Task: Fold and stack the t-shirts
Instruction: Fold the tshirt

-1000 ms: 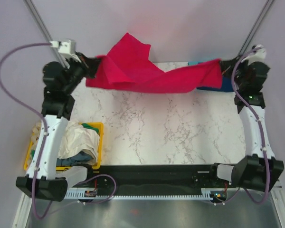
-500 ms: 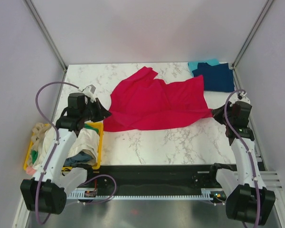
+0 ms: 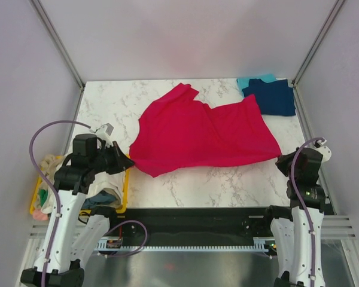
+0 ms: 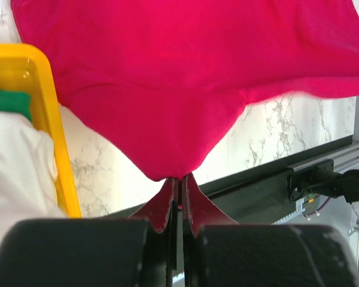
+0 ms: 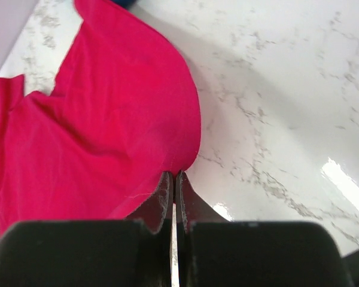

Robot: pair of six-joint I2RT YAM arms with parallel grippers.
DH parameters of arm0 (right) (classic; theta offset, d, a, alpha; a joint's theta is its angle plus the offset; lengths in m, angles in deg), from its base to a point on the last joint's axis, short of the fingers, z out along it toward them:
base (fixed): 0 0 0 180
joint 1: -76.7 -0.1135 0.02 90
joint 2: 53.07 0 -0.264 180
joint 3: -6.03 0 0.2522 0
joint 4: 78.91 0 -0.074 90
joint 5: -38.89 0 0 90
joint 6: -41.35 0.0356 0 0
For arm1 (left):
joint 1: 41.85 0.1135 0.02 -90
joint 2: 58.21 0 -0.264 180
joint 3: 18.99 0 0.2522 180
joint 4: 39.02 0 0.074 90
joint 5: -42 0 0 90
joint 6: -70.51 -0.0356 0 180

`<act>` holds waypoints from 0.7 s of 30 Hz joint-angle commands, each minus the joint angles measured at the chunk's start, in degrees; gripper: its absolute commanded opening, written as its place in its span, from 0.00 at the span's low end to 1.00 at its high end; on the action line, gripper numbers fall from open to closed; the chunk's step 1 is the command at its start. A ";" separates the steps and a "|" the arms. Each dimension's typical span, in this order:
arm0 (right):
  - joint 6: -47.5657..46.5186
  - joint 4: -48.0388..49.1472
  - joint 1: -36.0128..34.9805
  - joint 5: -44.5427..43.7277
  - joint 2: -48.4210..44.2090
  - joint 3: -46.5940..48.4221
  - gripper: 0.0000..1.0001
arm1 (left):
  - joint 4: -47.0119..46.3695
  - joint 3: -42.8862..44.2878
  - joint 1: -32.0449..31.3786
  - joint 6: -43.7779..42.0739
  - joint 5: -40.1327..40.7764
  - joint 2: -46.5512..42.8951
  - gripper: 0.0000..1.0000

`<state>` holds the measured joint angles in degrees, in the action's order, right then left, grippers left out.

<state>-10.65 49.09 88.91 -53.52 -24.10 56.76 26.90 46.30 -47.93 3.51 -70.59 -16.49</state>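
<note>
Red tee (image 3: 203,134) is laid out mid-worktop (image 3: 227,182), long axis running left edge to right edge. Each near corner is pinched: left claw (image 4: 178,182) and right claw (image 5: 172,179) are both clamped on fabric, which lies straight ahead of them.

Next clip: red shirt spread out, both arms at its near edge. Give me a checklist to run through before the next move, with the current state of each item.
1. Grip of left fingers on red t-shirt: ok, shut on its near left corner.
2. Grip of right fingers: ok, shut on the near right corner.
3. Cloth lying smooth on table: not ok, wrinkled across the middle.
4. Red cloth clear of navy t-shirt: cannot tell, their edges meet in the top view.
5. Navy t-shirt folded on teal t-shirt: ok.
</note>
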 commanded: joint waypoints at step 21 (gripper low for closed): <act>-3.37 13.28 -0.25 9.19 35.16 9.33 0.00 | -6.28 15.24 -0.33 -5.52 5.18 33.33 0.02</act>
<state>-12.51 57.24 88.69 -44.23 8.06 60.83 24.52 55.69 -48.35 0.80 -66.90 13.45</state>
